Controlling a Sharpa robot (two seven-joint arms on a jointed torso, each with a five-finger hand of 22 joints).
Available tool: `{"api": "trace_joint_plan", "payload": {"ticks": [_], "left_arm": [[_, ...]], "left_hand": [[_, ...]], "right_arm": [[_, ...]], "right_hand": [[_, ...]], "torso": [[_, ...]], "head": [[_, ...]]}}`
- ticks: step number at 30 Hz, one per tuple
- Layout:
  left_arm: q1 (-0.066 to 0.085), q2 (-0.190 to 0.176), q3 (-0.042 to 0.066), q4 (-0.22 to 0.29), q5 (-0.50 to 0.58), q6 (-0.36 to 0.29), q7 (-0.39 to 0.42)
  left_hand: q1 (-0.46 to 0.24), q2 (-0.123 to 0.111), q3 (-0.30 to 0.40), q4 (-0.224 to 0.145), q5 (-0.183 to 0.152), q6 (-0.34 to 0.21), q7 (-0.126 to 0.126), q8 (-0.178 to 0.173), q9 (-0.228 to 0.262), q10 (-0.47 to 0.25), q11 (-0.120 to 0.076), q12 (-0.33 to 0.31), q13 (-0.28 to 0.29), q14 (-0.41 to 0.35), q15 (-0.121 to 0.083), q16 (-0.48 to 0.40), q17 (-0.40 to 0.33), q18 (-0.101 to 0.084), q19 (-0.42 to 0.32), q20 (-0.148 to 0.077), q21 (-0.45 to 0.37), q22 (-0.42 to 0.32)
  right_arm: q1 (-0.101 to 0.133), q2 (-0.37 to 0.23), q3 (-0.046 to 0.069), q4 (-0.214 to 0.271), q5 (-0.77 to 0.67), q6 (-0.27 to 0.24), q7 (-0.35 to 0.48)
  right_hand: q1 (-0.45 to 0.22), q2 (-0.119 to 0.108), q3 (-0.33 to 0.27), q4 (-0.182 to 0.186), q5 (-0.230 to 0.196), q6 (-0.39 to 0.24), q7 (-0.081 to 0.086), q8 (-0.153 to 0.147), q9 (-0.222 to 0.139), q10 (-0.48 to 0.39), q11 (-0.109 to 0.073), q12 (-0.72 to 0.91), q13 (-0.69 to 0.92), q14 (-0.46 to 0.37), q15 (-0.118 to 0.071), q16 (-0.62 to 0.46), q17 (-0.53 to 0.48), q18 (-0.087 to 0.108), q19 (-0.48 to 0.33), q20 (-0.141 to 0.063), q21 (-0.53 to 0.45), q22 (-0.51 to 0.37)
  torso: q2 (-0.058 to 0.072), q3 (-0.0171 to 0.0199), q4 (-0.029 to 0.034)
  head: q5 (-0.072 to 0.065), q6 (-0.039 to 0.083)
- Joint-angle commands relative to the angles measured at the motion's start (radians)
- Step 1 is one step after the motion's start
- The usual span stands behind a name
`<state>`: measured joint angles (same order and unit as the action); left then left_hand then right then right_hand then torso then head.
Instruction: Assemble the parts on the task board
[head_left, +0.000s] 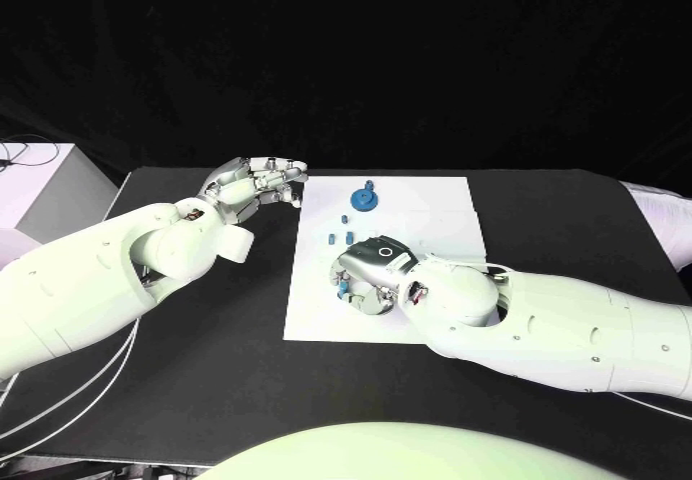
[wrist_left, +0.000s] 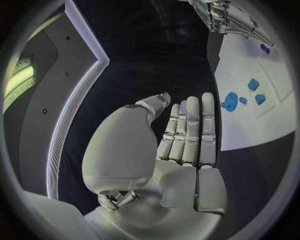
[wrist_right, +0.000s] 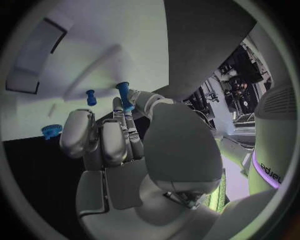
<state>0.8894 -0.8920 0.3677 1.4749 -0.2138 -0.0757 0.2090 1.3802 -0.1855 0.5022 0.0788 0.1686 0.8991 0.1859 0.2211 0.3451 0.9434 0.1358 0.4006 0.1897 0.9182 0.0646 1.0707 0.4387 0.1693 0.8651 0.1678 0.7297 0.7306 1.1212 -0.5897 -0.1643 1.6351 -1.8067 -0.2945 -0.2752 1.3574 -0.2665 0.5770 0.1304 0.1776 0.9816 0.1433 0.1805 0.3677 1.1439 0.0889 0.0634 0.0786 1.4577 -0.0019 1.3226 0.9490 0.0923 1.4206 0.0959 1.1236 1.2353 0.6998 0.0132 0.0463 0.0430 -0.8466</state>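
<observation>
The right hand (head_left: 372, 268) is positioned low over the task board (head_left: 447, 215), its fingers closed around a blue part (wrist_right: 123, 93) standing upright (long axis vertical). The left hand (head_left: 257, 183) is held off the board's far left corner, fingers together, empty. The right hand is judged nearer.

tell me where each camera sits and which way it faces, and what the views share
Head view: on the robot's head, looking down at the task board; shows both arms, left hand, right hand.
Left wrist view: behind the left hand, its fingers straight, facing the board.
Right wrist view: behind the right hand, facing the board.
Shared: the blue parts.
</observation>
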Motion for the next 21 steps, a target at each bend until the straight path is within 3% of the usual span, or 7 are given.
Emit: {"api": "trace_joint_plan", "payload": {"ticks": [1, 15, 18, 20, 21], "left_arm": [[0.000, 0.002, 0.001, 0.001, 0.000, 0.016, 0.004], [0.000, 0.002, 0.001, 0.000, 0.000, 0.018, 0.003], [0.000, 0.003, 0.001, -0.001, 0.000, 0.018, 0.003], [0.000, 0.003, 0.001, -0.001, 0.000, 0.018, 0.003], [0.000, 0.003, 0.001, -0.002, 0.000, 0.019, 0.003]], "left_hand": [[0.004, 0.003, -0.004, 0.000, 0.000, -0.001, 0.007, 0.004, -0.002, -0.004, 0.000, 0.003, -0.001, 0.001, 0.006, -0.006, -0.001, 0.013, 0.007, 0.001, -0.003, -0.001], [0.004, 0.003, -0.004, 0.000, 0.000, -0.001, 0.007, 0.004, -0.002, -0.004, 0.000, 0.003, -0.001, 0.001, 0.006, -0.006, -0.001, 0.013, 0.007, 0.001, -0.003, -0.001], [0.004, 0.003, -0.004, 0.000, 0.000, -0.001, 0.007, 0.004, -0.002, -0.004, 0.000, 0.003, -0.001, 0.001, 0.006, -0.006, -0.001, 0.013, 0.007, 0.001, -0.003, -0.001], [0.004, 0.003, -0.004, 0.000, 0.000, -0.001, 0.007, 0.004, -0.002, -0.004, 0.000, 0.003, -0.001, 0.001, 0.006, -0.006, -0.001, 0.013, 0.007, 0.001, -0.003, -0.001], [0.004, 0.003, -0.004, 0.000, 0.000, -0.001, 0.007, 0.004, -0.002, -0.004, 0.000, 0.003, -0.001, 0.001, 0.006, -0.006, -0.001, 0.013, 0.007, 0.001, -0.003, -0.001]], "right_arm": [[-0.001, 0.002, -0.001, -0.001, 0.024, 0.024, 0.024], [-0.003, -0.004, -0.001, -0.001, 0.027, -0.014, 0.018], [-0.003, -0.006, -0.001, 0.000, 0.026, -0.041, 0.018], [-0.004, -0.010, -0.001, 0.002, 0.027, -0.064, 0.020], [-0.004, -0.012, -0.001, 0.003, 0.028, -0.078, 0.022]], "right_hand": [[-0.004, -0.015, -0.031, 0.004, -0.008, -0.016, -0.002, -0.011, -0.004, -0.025, 0.002, -0.001, -0.007, 0.002, 0.007, -0.001, -0.003, 0.005, -0.007, 0.003, -0.022, -0.015], [0.031, 0.007, -0.158, 0.021, -0.006, -0.034, 0.008, -0.035, -0.019, -0.072, 0.009, 0.002, -0.009, -0.003, 0.011, -0.005, -0.019, 0.012, -0.012, 0.007, -0.070, -0.045], [0.077, 0.033, -0.261, 0.047, -0.004, -0.043, 0.008, -0.050, -0.031, -0.123, 0.017, 0.000, -0.012, -0.007, 0.018, -0.011, -0.036, 0.017, -0.017, 0.013, -0.107, -0.069], [0.143, 0.057, -0.386, 0.106, -0.001, -0.060, 0.000, -0.069, -0.044, -0.181, 0.030, 0.003, -0.013, -0.012, 0.026, -0.018, -0.053, 0.022, -0.023, 0.023, -0.146, -0.094], [0.176, 0.050, -0.430, 0.149, -0.002, -0.077, -0.008, -0.082, -0.052, -0.204, 0.034, 0.002, -0.014, -0.013, 0.030, -0.020, -0.058, 0.024, -0.024, 0.025, -0.160, -0.103]], "torso": [[0.000, -0.0008, 0.0003], [-0.001, 0.0011, 0.0005], [-0.001, 0.0016, 0.0001], [-0.001, 0.0019, 0.0000], [-0.001, 0.0017, 0.0000]], "head": [[0.000, -0.002], [0.000, -0.003], [-0.001, 0.000], [-0.001, 0.000], [-0.003, 0.003]]}}
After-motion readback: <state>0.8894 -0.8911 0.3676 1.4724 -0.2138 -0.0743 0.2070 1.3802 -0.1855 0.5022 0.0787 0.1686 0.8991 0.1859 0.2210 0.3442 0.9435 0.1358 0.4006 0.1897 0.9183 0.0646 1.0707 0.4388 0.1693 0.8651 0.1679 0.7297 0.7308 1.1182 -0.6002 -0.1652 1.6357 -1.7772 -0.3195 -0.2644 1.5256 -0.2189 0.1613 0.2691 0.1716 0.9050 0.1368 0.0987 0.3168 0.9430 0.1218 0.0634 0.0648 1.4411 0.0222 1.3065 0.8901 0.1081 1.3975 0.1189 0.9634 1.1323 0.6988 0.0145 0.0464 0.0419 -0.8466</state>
